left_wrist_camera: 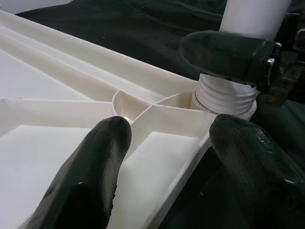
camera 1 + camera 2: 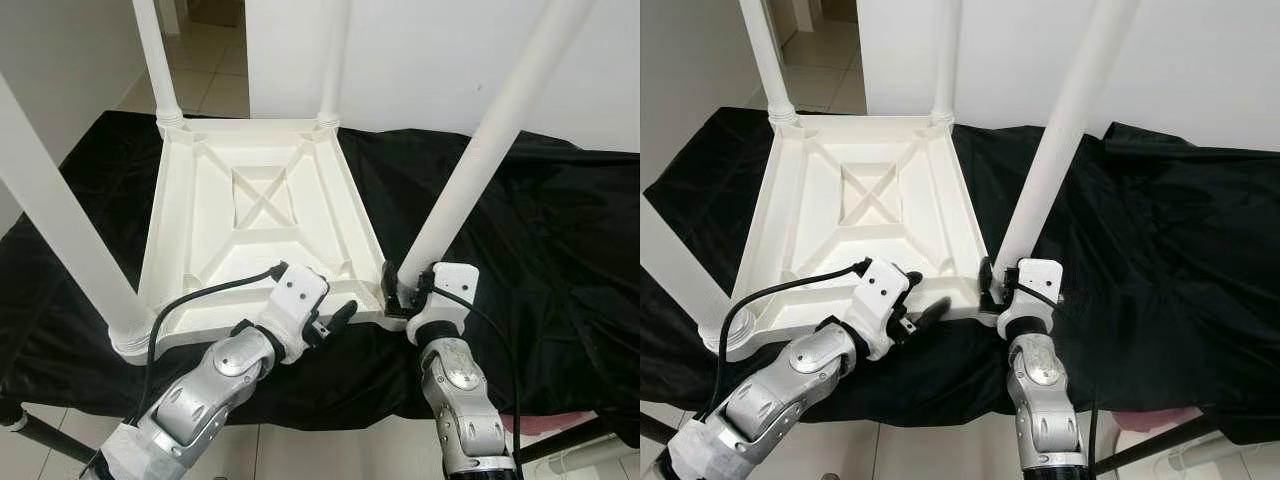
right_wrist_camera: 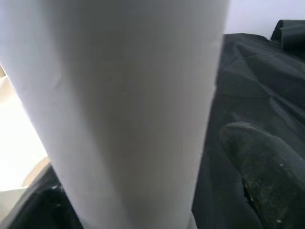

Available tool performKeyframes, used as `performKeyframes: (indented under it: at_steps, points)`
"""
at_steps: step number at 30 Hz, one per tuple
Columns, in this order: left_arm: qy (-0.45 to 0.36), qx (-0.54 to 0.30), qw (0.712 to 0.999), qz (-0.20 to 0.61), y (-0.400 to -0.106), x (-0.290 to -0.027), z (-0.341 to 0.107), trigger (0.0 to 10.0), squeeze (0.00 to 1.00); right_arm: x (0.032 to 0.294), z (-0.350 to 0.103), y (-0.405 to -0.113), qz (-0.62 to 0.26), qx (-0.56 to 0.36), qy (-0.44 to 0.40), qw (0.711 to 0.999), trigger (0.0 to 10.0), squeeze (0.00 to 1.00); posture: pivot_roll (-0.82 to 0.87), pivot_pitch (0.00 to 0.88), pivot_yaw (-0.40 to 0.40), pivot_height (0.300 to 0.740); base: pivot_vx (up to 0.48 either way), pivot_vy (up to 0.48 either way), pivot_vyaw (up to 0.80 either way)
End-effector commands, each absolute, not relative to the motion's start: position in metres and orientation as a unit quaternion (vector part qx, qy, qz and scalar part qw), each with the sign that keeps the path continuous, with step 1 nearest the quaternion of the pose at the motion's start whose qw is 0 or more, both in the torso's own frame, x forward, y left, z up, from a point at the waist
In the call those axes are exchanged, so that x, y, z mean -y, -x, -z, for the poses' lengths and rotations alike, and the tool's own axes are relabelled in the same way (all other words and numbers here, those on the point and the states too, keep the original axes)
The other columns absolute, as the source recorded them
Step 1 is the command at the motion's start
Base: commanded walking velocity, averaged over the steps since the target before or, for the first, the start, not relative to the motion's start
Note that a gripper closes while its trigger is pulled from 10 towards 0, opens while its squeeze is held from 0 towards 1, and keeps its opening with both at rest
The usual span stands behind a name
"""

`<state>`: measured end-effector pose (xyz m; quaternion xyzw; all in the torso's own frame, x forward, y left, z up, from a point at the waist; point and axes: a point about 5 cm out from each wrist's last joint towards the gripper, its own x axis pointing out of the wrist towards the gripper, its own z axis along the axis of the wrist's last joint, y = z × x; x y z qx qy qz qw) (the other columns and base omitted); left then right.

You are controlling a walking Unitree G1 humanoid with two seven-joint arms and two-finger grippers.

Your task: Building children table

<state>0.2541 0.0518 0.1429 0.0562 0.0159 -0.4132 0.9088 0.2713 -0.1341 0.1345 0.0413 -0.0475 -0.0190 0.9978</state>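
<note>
All four white legs (image 2: 480, 165) run out of the frame, their far ends unseen. The right pincer (image 2: 398, 297) has a finger on each side of the near-right leg. In the right wrist view that leg is a blurred white mass (image 3: 128, 109). The black cloth (image 2: 540, 230) hides the counter beneath.

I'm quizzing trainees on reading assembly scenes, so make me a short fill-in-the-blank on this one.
1. The white table lies ____ on the black cloth.
2. The right gripper is at the base of the near right ____.
3. The left gripper, fingers ____, is at the table's near edge.
4. ____ legs stand in the table.

Missing words: upside down; leg; open; Four
</note>
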Motion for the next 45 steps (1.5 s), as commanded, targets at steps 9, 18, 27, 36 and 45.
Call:
performKeyframes:
  at_steps: [9, 18, 27, 36, 45]
  points:
    - [-0.057, -0.018, 0.868, 0.494, -0.248, -0.047, -0.143, 10.0, 0.0, 0.141, -0.138, -0.273, -0.041, 0.066, -0.038, 0.996, 10.0, 0.0, -0.02, 0.072, -0.049, 0.74, 0.0, 0.0, 0.0]
    - [-0.061, -0.011, 0.871, 0.487, -0.251, -0.049, -0.146, 10.0, 0.0, 0.14, -0.138, -0.275, -0.068, 0.069, -0.042, 0.994, 10.0, 0.0, -0.02, 0.076, -0.057, 0.74, 0.0, 0.0, 0.0]
    - [-0.054, -0.006, 0.87, 0.49, -0.251, -0.046, -0.15, 10.0, 0.0, 0.141, -0.143, -0.276, -0.084, 0.077, -0.038, 0.993, 10.0, 0.0, -0.04, 0.094, -0.06, 0.74, 0.0, 0.0, 0.0]
    - [-0.051, -0.008, 0.868, 0.494, -0.249, -0.045, -0.15, 10.0, 0.0, 0.143, -0.143, -0.274, -0.096, 0.08, -0.036, 0.991, 10.0, 0.0, -0.05, 0.107, -0.059, 0.74, 0.0, 0.0, 0.0]
    - [-0.05, -0.01, 0.868, 0.494, -0.249, -0.045, -0.149, 10.0, 0.0, 0.145, -0.145, -0.272, -0.103, 0.081, -0.036, 0.991, 10.0, 0.0, -0.06, 0.114, -0.064, 0.74, 0.0, 0.0, 0.0]
